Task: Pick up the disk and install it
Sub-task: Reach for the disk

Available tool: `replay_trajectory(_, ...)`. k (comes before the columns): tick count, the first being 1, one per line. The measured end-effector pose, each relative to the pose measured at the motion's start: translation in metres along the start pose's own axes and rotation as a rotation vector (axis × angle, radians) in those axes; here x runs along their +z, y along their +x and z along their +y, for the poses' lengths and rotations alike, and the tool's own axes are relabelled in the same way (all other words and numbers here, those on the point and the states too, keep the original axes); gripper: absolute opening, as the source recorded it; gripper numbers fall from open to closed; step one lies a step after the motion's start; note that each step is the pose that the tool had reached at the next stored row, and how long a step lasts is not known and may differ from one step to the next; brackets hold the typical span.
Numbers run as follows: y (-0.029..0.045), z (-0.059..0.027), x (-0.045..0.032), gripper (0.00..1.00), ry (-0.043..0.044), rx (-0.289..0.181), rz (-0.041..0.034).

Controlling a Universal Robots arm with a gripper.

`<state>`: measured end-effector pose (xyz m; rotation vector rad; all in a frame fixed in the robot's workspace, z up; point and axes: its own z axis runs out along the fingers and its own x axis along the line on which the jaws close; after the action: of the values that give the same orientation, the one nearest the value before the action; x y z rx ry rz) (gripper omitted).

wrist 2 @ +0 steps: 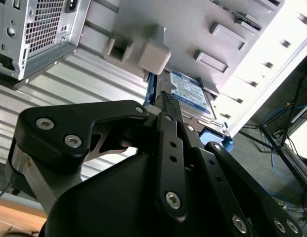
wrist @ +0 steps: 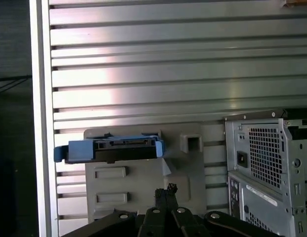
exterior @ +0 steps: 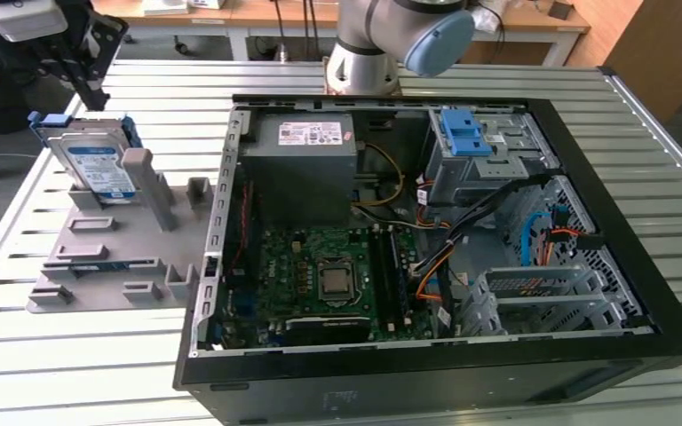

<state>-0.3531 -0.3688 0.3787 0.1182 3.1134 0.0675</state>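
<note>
A slatted metal bench carries an open case and, at the exterior view's left, a grey fixture. The hand hangs above that fixture, its tips narrow, almost together, with nothing between them. Near the tips stands the disk, upright on edge in the fixture's slot with its blue frame round it. It is not yet grasped and sits well apart from the case. In the first wrist view the tips lie off to one side of the disk's upper edge, not over it.

I judge this to be the approach for the pick. Done well, the hand would centre over that edge and open wider than the disk is thick. It would grip the flat faces clear of the fixture's posts and lift straight, so the frame does not bind.
</note>
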Motion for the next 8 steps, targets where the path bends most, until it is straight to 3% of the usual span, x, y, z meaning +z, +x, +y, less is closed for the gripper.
replay_trajectory(8,0.0191,0.0025,0.0062,0.11,0.0003,0.000,0.0017)
